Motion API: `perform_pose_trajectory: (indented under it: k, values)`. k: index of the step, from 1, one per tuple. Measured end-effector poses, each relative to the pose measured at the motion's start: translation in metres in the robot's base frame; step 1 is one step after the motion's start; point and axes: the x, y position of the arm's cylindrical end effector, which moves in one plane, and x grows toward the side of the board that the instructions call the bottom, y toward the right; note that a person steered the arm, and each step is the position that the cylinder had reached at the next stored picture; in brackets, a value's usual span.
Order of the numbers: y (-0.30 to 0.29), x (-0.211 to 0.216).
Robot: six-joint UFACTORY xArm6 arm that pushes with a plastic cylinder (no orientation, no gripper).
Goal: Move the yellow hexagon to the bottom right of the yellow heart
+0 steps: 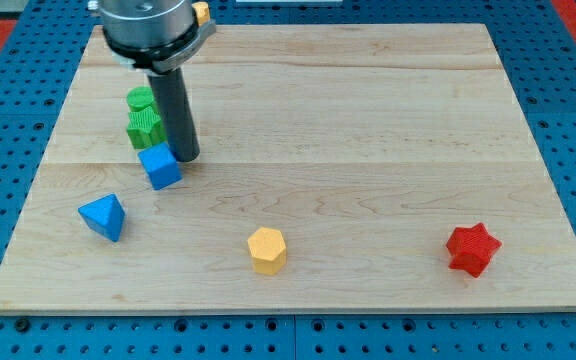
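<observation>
The yellow hexagon (267, 249) lies near the board's bottom edge, a little left of centre. A small yellow block (201, 13), probably the yellow heart, shows at the view's top, mostly hidden behind the arm's housing. My tip (187, 158) rests on the board at the upper left, right beside the blue cube (160, 166) and far up-left of the hexagon.
Two green blocks (144, 126) sit stacked in view just left of the rod. A blue triangular block (102, 216) lies at the lower left. A red star (472, 248) lies at the lower right. The wooden board (368, 120) sits on a blue pegboard.
</observation>
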Motion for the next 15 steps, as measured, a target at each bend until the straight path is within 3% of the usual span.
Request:
perform_pose_trajectory:
  k: [2, 3, 4, 5, 6, 7, 8, 10, 12, 14, 15]
  values:
    - [-0.025, 0.024]
    - [0.062, 0.021]
    - [0.185, 0.011]
    - [0.245, -0.016]
    - [0.237, -0.075]
    - [0.22, -0.077]
    - [0.236, 0.015]
    - [0.143, 0.164]
    - [0.073, 0.12]
    - [0.122, 0.137]
    - [0.09, 0.092]
